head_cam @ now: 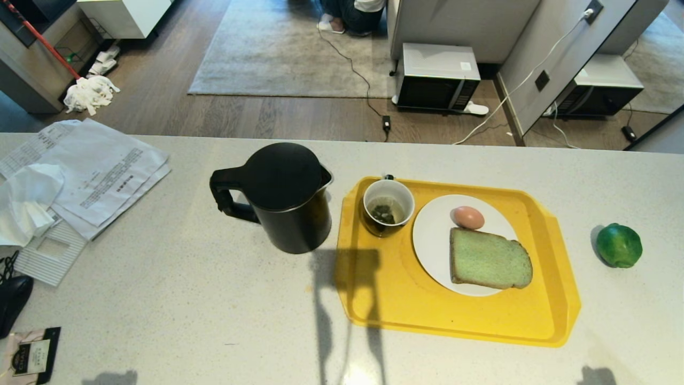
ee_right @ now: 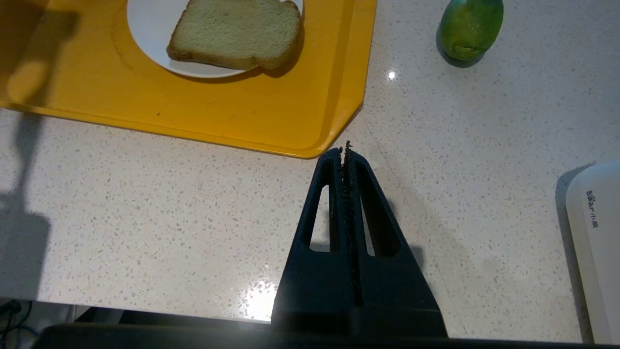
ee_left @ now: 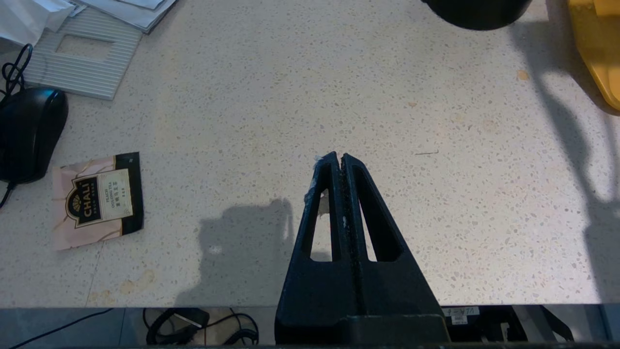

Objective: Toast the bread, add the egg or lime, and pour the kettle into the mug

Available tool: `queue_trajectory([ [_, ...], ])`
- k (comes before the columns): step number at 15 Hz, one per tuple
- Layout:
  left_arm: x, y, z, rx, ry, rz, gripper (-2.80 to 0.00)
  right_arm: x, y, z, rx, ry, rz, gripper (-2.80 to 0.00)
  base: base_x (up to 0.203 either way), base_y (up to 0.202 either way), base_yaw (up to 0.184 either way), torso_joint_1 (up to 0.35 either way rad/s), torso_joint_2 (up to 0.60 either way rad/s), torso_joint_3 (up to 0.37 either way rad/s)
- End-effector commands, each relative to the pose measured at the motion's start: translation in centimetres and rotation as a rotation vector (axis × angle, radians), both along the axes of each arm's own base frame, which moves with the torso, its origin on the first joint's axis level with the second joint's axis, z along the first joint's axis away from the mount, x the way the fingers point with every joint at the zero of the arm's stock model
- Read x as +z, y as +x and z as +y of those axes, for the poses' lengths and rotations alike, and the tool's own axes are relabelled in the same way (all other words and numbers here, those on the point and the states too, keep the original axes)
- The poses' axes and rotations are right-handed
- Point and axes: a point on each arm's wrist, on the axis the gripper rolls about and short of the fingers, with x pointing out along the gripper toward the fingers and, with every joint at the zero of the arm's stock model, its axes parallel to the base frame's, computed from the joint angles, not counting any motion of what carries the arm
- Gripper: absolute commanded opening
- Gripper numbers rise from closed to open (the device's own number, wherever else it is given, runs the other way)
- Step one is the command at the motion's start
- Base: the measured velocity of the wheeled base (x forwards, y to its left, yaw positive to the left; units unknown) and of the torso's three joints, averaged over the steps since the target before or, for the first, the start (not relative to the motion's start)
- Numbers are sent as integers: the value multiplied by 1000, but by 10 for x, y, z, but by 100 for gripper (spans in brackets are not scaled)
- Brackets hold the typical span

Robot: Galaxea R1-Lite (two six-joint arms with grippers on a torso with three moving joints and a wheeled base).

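1. Bread [head_cam: 489,259] lies flat on the white plate [head_cam: 434,235] on the yellow tray [head_cam: 385,299], right of the table's [head_cam: 160,299] centre; the egg [head_cam: 468,217] sits on the same plate at the bread's 12 o'clock, touching or nearly touching its crust.
2. The lime [head_cam: 619,245] rests on the bare table at the tray's 3 o'clock, well apart from the plate.
3. The kettle [head_cam: 283,198] stands upright just beside the tray at its 9 o'clock, lid on, handle pointing away from the tray. The mug [head_cam: 388,207] stands in the tray's far left corner with a tea bag inside.
4. The left tool [ee_left: 342,157] and right tool [ee_right: 347,150] are both closed on nothing, low over the near table edge, the right one close to the tray's near right corner.
5. Judged from this layout, the work looks done. The bread can stay on the plate with the egg, and both tools can stay empty and at rest.
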Motion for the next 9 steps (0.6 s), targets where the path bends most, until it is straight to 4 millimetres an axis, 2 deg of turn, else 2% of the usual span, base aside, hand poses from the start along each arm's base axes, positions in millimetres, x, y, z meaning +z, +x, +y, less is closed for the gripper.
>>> queue_trajectory([
  [1,0,0,0,9,-1,1,-280,0,0,0,1,0,1,-280,0,0,0,-54,109,52],
  [5,0,0,0,9,-3,1,-280,0,0,0,1,0,1,-280,0,0,0,-66,130,81],
  [9,0,0,0,8,-3,1,-280,0,0,0,1,0,1,-280,0,0,0,-64,114,222],
])
